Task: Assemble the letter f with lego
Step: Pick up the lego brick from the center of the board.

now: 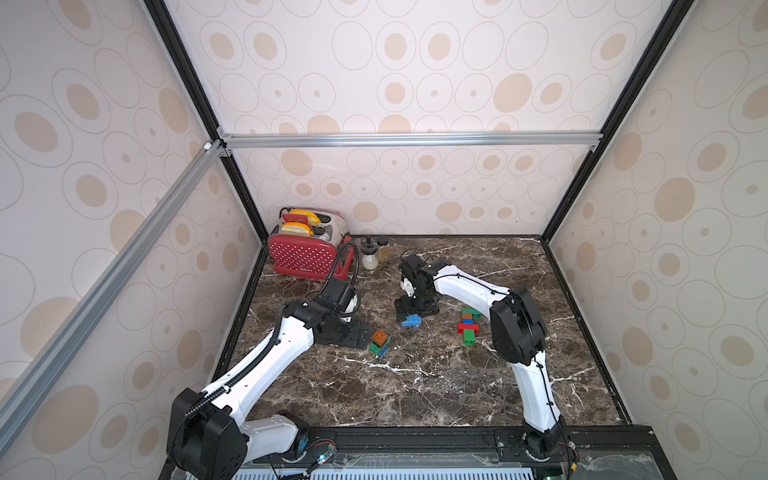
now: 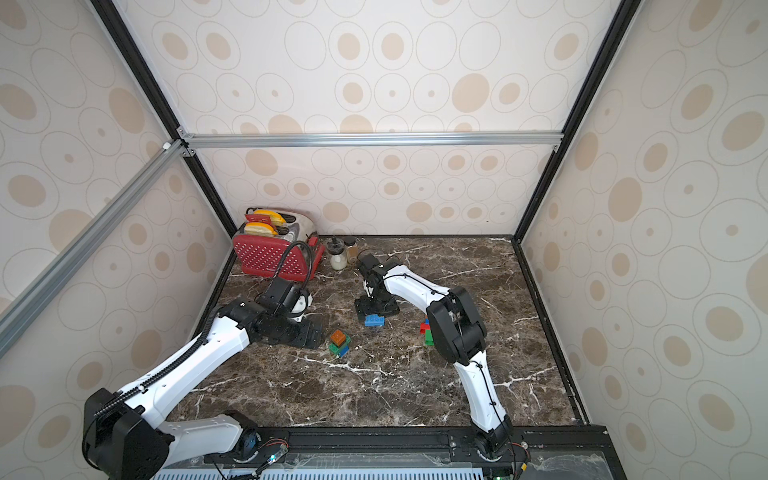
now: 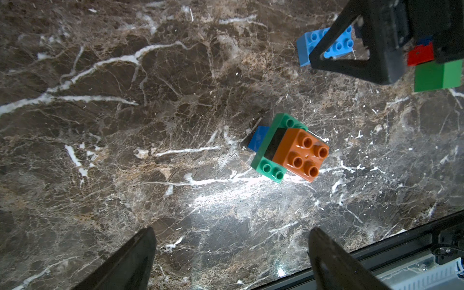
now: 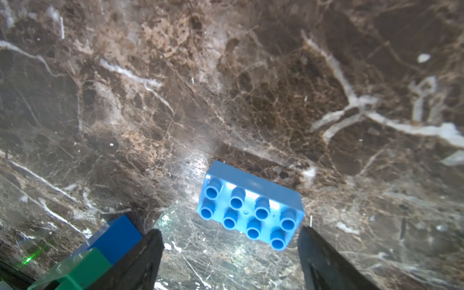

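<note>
A light blue oblong lego brick (image 1: 411, 321) (image 2: 374, 320) (image 4: 251, 208) lies studs up on the marble table. My right gripper (image 1: 415, 309) (image 4: 229, 233) hangs just over it, open, its fingers standing on either side of the brick's near end with nothing gripped. A small stack with an orange square brick on top, black, green and blue below (image 1: 380, 343) (image 2: 340, 343) (image 3: 298, 155), stands left of centre. My left gripper (image 1: 359, 334) (image 3: 231, 233) is open and empty just left of this stack. A row of joined green, orange, blue and red bricks (image 1: 469, 326) lies to the right, partly hidden by the right arm.
A red dotted toaster (image 1: 305, 255) and two small jars (image 1: 370, 255) stand at the back left. Cage walls close in the table on three sides. A black rail (image 1: 415, 440) runs along the front edge.
</note>
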Controlling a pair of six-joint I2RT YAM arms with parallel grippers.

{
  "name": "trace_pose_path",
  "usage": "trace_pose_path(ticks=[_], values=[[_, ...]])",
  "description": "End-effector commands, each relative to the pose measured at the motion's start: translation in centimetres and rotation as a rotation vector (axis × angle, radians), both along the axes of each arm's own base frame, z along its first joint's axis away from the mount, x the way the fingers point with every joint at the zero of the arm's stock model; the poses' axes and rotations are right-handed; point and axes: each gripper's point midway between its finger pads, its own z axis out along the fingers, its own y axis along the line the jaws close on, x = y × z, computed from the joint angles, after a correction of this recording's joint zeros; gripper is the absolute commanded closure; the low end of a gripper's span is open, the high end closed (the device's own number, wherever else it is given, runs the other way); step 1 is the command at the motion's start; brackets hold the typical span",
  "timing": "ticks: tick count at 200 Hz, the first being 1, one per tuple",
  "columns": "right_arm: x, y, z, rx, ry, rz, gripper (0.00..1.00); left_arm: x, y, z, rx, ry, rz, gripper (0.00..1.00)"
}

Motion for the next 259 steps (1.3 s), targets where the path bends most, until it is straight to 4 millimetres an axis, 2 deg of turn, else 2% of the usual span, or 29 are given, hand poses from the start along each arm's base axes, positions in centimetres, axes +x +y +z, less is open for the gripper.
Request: trace_pose_path(ticks=[1, 77, 122, 173, 226, 259], values=[[0.0, -0.5, -0.7, -0.049, 0.013, -0.047, 0.11, -0.6, 0.5, -0.1, 0.005, 0.015, 0.005, 0.04], [0.1, 0.3, -1.7, -0.065, 0.020, -0.087, 0.14, -0.7, 0.4, -0.5, 0.008, 0.032, -0.007, 0.04], [0.1, -0.1, -2.5, -0.099, 0.033, -0.110, 0.16, -0.7, 0.3, -0.6, 0.010, 0.031, -0.015, 0.04], [0.0, -0.3, -3.3, -0.121, 0.044, -0.125, 0.23, -0.9, 0.0, -0.9, -0.005, 0.045, -0.020, 0.05], [0.0, -0.3, -3.0, -0.133, 0.027, -0.109, 0.33, -1.2, 0.0, -1.3, -0.019, 0.058, -0.010, 0.05], [-0.2, -0.4, -1.2, -0.149, -0.017, -0.045, 0.34, -1.3, -1.1, -1.7, -0.096, 0.082, 0.002, 0.06]])
